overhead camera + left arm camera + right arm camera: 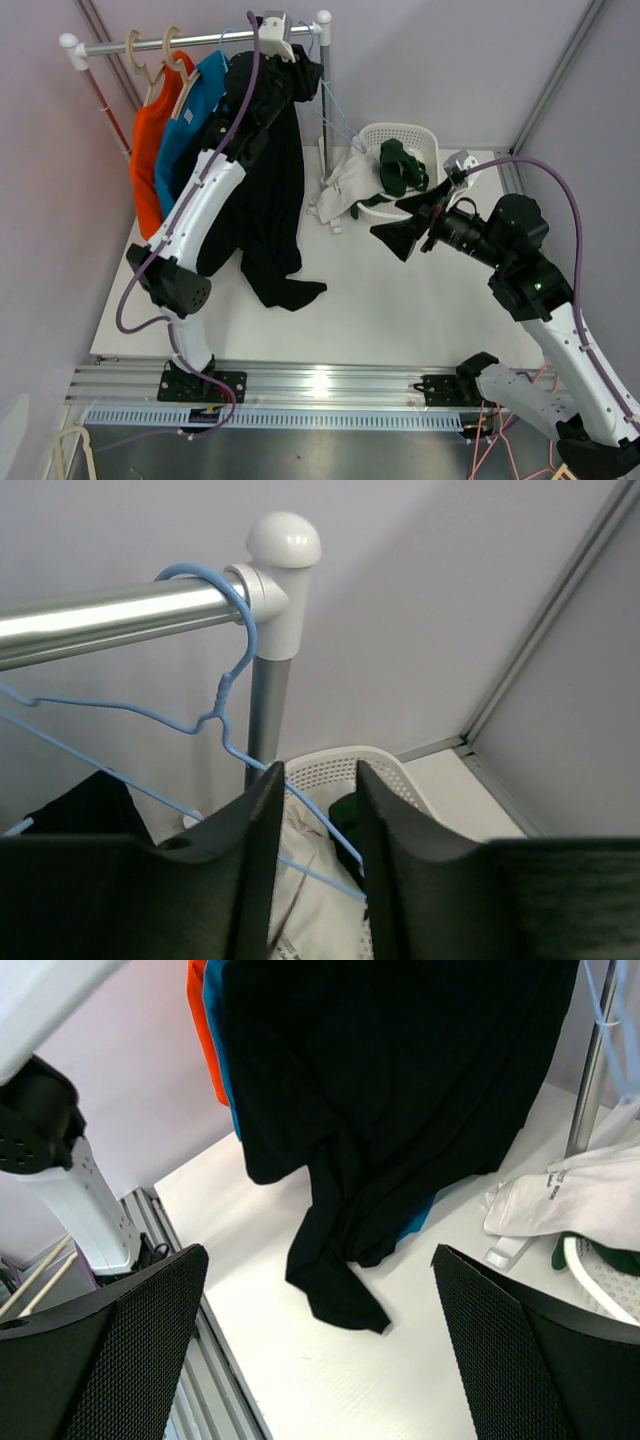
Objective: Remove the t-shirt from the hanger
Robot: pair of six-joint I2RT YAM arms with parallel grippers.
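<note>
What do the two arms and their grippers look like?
The left arm and the right arm have white links, black joints and black bases. A purple cable runs along each. The left gripper is smooth black, with curved finger edges. The right gripper has wide black fingers whose inner faces bear a fine mesh texture. No markings are readable.

Pale lilac-grey walls point(450, 60), joined by a grey metal corner strip point(553, 85), enclose a flat white bench point(380, 300) fronted by a glare-lit ribbed aluminium rail point(320, 385), with a white-capped chrome clothes rail point(100, 615) along the back.
</note>
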